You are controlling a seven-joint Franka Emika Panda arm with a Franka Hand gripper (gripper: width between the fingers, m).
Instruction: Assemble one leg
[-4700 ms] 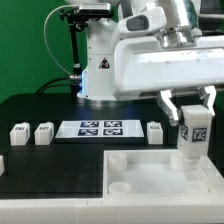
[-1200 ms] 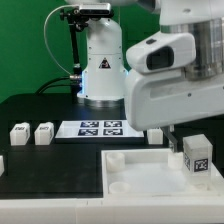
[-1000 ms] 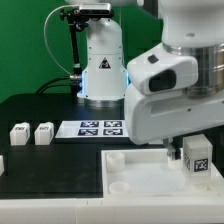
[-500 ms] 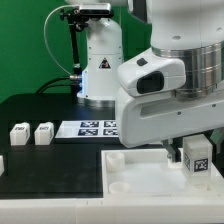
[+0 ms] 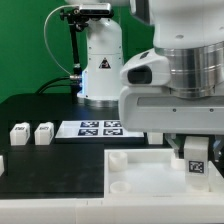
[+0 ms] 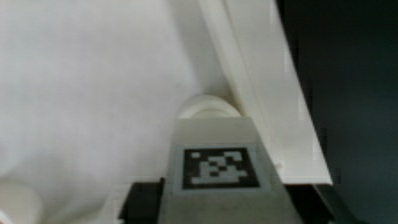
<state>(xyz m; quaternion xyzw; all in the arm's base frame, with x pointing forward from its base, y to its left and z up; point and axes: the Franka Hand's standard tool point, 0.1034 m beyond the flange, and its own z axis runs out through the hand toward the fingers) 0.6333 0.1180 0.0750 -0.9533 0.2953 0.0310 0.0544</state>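
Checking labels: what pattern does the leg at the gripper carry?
The leg carries a square black-and-white marker; wrist view shows it best.

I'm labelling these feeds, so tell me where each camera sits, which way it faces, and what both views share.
Exterior view: off the arm, facing the robot's base across the table and tray; the arm fills the exterior view's right.
Wrist view: on the wrist, looking down along the end effector at the gripped leg and the tray beneath; only its dark fingers show.
Shared: the leg and the tray.
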